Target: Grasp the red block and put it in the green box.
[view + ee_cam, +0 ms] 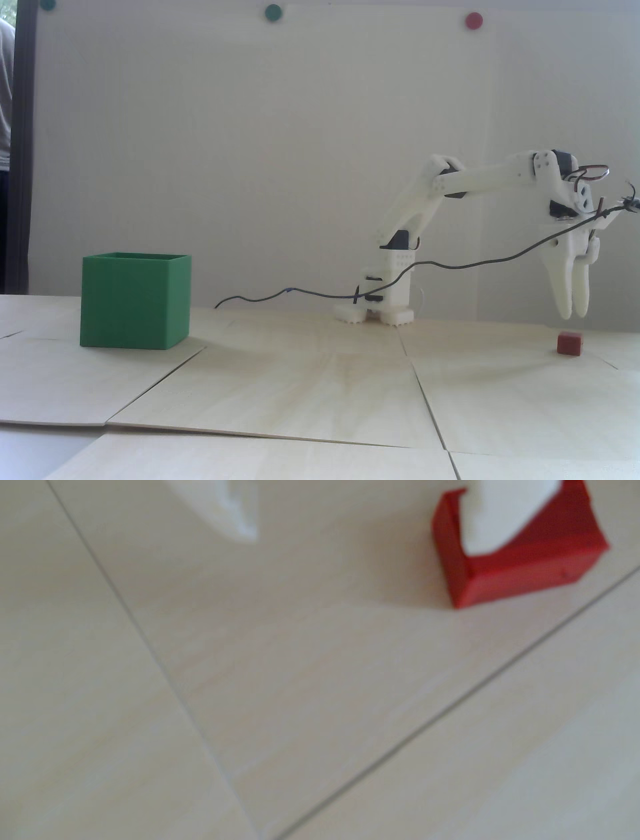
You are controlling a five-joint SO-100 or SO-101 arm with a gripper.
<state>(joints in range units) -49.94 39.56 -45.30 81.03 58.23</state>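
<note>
In the fixed view the red block (569, 343) lies on the counter (320, 390) at the lower right of the frame. The white fingers (580, 287) hang just above it, spread apart in the wrist view and holding nothing. The green box (135, 301) stands far left.

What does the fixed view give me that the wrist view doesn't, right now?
Only the fixed view shows the green box at the left, the whole arm, its cable and the wall dots, and that the gripper hangs above the red block without touching it.

Only the wrist view shows the fingers partly open, one fingertip overlapping the block.

Both show the block resting on the pale wooden table.
</note>
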